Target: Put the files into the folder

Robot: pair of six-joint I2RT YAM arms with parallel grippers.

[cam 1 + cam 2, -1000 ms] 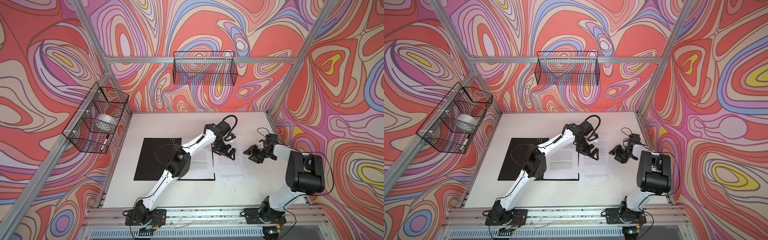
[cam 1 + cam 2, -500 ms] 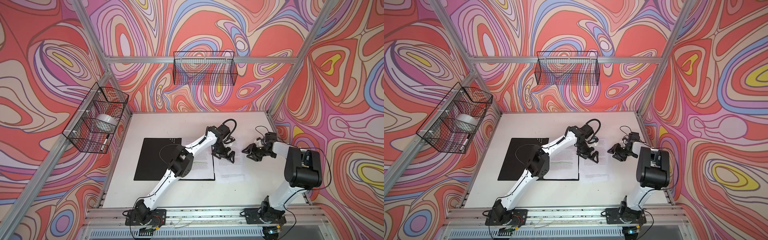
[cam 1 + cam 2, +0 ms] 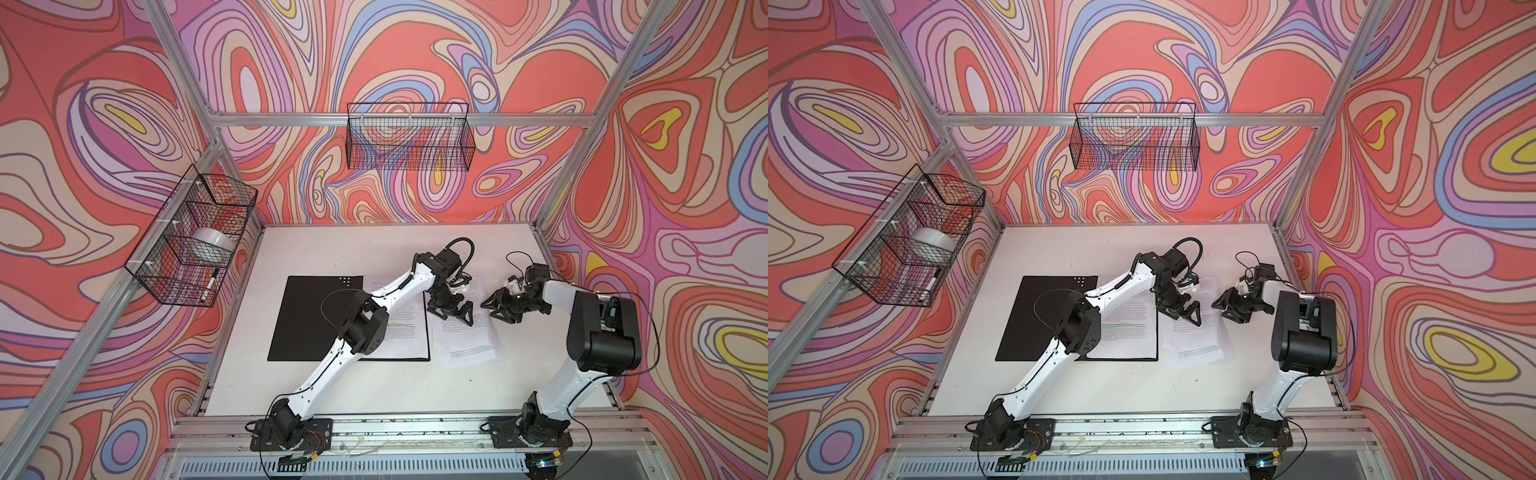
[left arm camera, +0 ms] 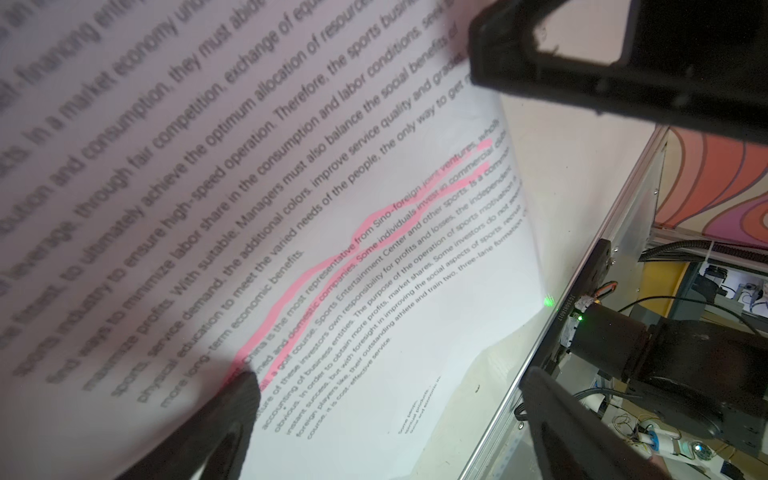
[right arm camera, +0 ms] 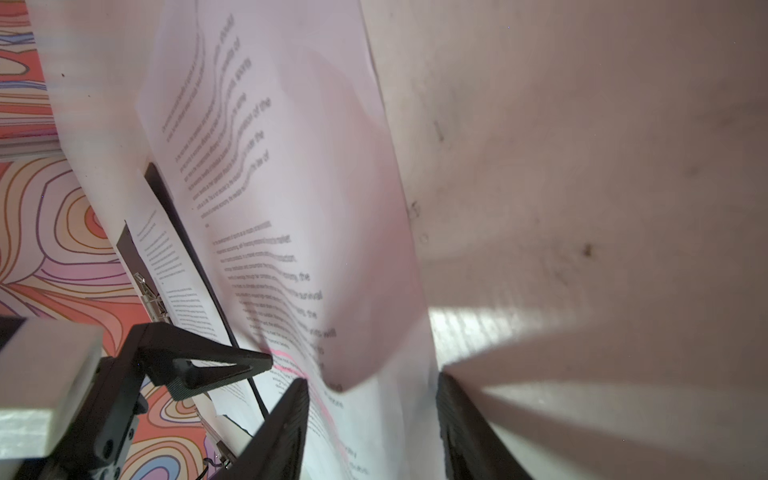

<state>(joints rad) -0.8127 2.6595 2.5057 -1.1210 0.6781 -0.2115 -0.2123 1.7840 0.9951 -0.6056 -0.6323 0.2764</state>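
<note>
Folder (image 3: 307, 316) lies open on the white worktop (image 3: 332, 257), black inside up, left of centre; one printed sheet (image 3: 405, 332) already sits on its right half, next to the metal clip (image 5: 149, 295). Rest of the files (image 3: 465, 345) are a loose pile just right of the folder, a bit skewed, w/ pink highlighter lines (image 4: 374, 232) across the txt. Left tool (image 3: 452, 315) hangs over the pile's far part, jaws wide apart, gripping nothing; right tool (image 3: 495, 311) is at the pile's right edge, jaws roughly half apart, one finger (image 5: 286, 419) down on the paper, the other over bare worktop; nothing pinched btw them afaict; paper edge there looks buckled up.
</note>
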